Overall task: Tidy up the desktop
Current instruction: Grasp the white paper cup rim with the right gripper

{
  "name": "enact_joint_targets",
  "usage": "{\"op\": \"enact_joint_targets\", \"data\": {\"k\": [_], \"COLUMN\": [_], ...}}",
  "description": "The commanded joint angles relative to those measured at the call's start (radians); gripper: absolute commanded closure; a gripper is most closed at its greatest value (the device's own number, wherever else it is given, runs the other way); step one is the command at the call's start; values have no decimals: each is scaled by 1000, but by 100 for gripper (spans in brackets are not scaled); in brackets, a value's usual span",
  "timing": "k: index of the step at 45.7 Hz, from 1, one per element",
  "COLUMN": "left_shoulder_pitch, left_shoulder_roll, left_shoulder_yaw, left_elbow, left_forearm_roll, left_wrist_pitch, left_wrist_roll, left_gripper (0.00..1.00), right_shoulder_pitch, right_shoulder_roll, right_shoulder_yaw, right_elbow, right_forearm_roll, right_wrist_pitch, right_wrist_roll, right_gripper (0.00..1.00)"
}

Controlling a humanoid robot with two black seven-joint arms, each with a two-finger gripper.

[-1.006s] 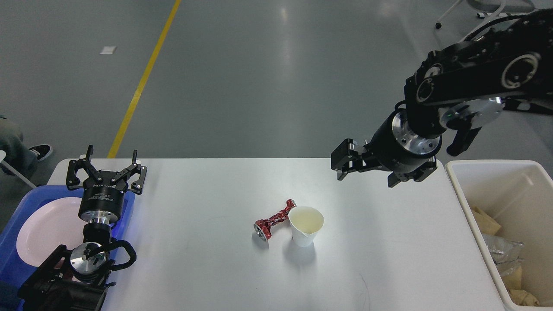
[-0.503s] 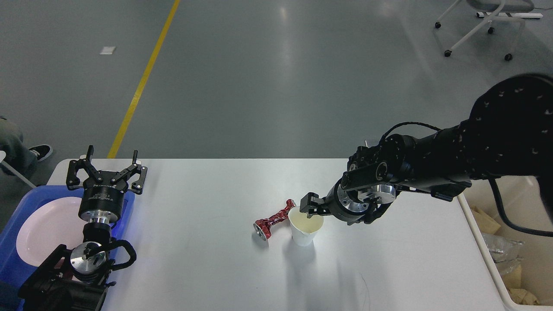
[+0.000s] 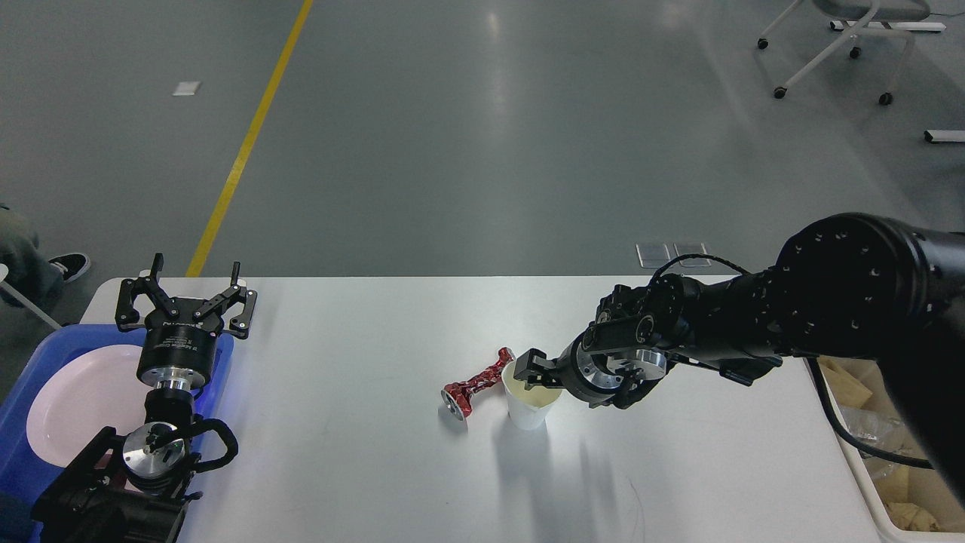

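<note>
While the left tool [image 3: 185, 302] gapes, the right tool [image 3: 534, 367] straddles the cup's [image 3: 528, 403] rim, grip unclear.

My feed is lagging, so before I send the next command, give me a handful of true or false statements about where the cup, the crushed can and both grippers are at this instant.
1. The paper cup stands upright on the desktop. True.
2. The right gripper is at the cup's rim. True.
3. The crushed red can lies to the right of the cup. False: it lies on the cup's left, close against it.
4. The left gripper holds the white plate. False: its fingers are spread and empty, above the far edge of the blue tray.
5. The plate sits in the blue tray. True.
</note>
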Motion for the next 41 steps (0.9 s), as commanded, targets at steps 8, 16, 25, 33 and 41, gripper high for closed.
{"op": "enact_joint_targets", "data": {"k": [8, 16, 25, 33, 41], "left_shoulder_pitch": [0, 0, 0, 0, 0], "left_shoulder_roll": [0, 0, 0, 0, 0], "left_shoulder_yaw": [0, 0, 0, 0, 0], "left_elbow": [0, 0, 0, 0, 0], "left_forearm_roll": [0, 0, 0, 0, 0], "left_wrist_pitch": [0, 0, 0, 0, 0], "left_wrist_roll": [0, 0, 0, 0, 0], "left_gripper": [4, 4, 4, 4, 4], "right_shoulder_pitch": [-38, -56, -73, -82, -70], "right_shoulder_roll": [1, 2, 10, 22, 21], "right_shoulder_yaw": [29, 42, 43, 43, 43], "right_elbow": [-40, -41, -34, -29, -26], "right_forearm_roll": [0, 0, 31, 129, 128], "right_wrist_pitch": [-3, -4, -52, -127, -141], "right_wrist_roll": [0, 0, 0, 0, 0], "right_gripper": [30, 53, 94, 100, 100]}}
